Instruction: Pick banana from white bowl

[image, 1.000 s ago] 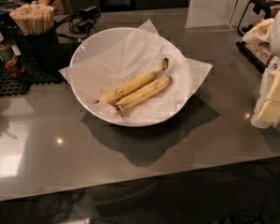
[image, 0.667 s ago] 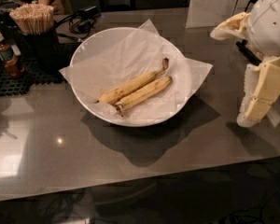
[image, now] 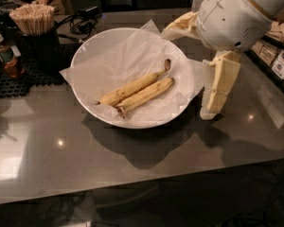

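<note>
The white bowl (image: 87, 109) sits on the grey counter, lined with a crinkled white paper sheet (image: 118, 56). Two bananas lie side by side in it. The banana (image: 146, 95) is the nearer, straighter one. The other banana (image: 128, 88), with a long curled brown stem, lies just behind it. My gripper (image: 187, 72) hangs at the bowl's right rim, above and to the right of the bananas. It is open and empty: one cream finger (image: 177, 28) points left over the rim, the other (image: 218, 86) points down outside the bowl.
A dark cup of wooden stirrers (image: 32, 19) and a small bottle (image: 4, 56) stand on a black mat at the back left, with cables (image: 83, 20) behind. A person stands at the back. Shelves of packets (image: 281, 56) are at the right.
My arm has come in from the right edge towards the bowl, and the gripper now hangs at the bowl's right rim. The bananas and bowl have not moved.
</note>
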You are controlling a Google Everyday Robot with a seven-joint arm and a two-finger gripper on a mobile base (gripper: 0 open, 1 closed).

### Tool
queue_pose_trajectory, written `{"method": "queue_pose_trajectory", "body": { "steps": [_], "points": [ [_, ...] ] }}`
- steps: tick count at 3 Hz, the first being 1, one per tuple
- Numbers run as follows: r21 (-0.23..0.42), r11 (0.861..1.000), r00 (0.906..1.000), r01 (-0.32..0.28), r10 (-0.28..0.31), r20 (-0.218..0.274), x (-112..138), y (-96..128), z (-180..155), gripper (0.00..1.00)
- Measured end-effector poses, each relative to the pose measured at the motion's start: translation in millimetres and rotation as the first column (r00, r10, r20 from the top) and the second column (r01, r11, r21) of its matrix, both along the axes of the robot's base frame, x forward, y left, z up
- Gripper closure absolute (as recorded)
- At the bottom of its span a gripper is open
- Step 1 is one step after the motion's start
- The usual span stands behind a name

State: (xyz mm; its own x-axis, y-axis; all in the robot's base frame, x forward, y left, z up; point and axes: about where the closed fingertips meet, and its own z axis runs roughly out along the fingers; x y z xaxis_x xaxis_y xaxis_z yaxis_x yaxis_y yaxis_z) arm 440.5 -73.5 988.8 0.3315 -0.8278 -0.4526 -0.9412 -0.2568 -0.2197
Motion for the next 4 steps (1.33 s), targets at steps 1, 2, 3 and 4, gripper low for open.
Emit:
{"method": "queue_pose_trajectory", "body": {
  "steps": [1,2,3,4],
  "points": [
    [0.000,1.000,0.9995,-0.016,0.016,-0.028,19.5,24.1,-18.7,0.00],
    [-0.021,1.000,0.9984,0.015,-0.016,-0.054,39.1,41.5,-37.2,0.00],
    [-0.069,0.996,0.9960,0.057,-0.061,-0.065,55.0,55.5,-55.1,0.00],
    [-0.112,0.989,0.9911,0.094,-0.104,-0.084,69.1,64.6,-73.2,0.00]
  ]
}}
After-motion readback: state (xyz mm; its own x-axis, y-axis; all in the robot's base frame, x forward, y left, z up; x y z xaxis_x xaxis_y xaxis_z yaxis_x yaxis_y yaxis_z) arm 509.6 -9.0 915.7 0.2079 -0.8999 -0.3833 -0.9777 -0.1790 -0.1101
